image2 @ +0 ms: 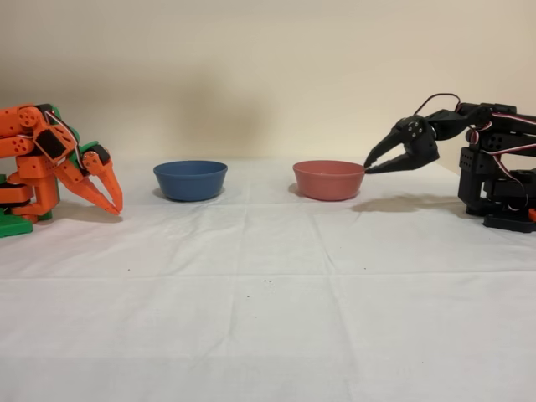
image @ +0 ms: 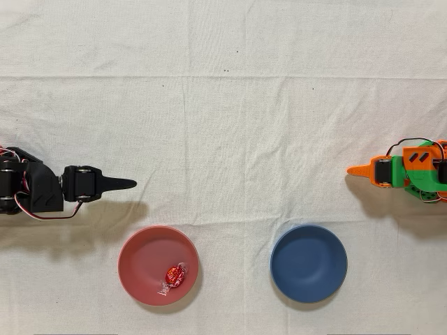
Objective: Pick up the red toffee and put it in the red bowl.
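Observation:
The red toffee (image: 173,276) lies inside the red bowl (image: 140,255), right of the bowl's middle in the overhead view, its clear wrapper ends spread out. My gripper (image: 130,183) hovers apart from the bowl, above and left of it in that view, with its fingers drawn together to a point and nothing between them. In the fixed view the gripper (image2: 369,167) hangs just right of the red bowl (image2: 328,180), tips level with the rim. The bowl's wall hides the toffee there.
A dark blue bowl (image: 309,263) of the same size stands right of the red one in the overhead view and left of it as the blue bowl (image2: 190,179) in the fixed view. The idle orange arm (image: 405,171) stands at the far side. A white cloth covers the table.

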